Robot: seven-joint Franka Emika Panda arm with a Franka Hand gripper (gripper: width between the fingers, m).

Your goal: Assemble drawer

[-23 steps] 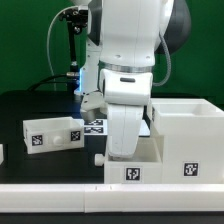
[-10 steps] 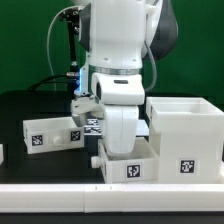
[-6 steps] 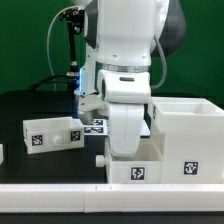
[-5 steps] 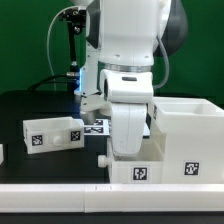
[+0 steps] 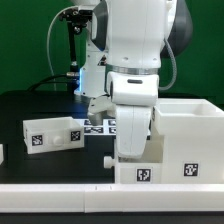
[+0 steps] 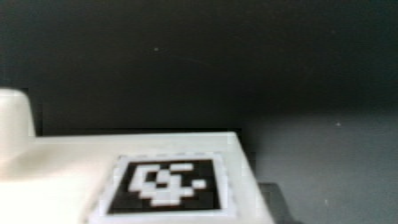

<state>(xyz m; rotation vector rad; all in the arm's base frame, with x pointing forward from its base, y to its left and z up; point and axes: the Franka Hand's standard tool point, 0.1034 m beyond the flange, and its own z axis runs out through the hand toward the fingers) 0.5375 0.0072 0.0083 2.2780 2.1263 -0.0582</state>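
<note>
In the exterior view, locate the casing (image 5: 186, 128) at the lower right of the frame. The first tray (image 5: 148, 173) sits at the lower centre, just beside the casing on the exterior view's left, under the arm (image 5: 135, 60). The second tray (image 5: 52, 133) lies at the centre left, well apart. The marker board (image 5: 98, 127) lies on the table (image 5: 30, 105) behind, between the two trays.

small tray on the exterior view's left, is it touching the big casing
No, the small tray lies apart on the black table, with the arm between it and the casing.
</note>
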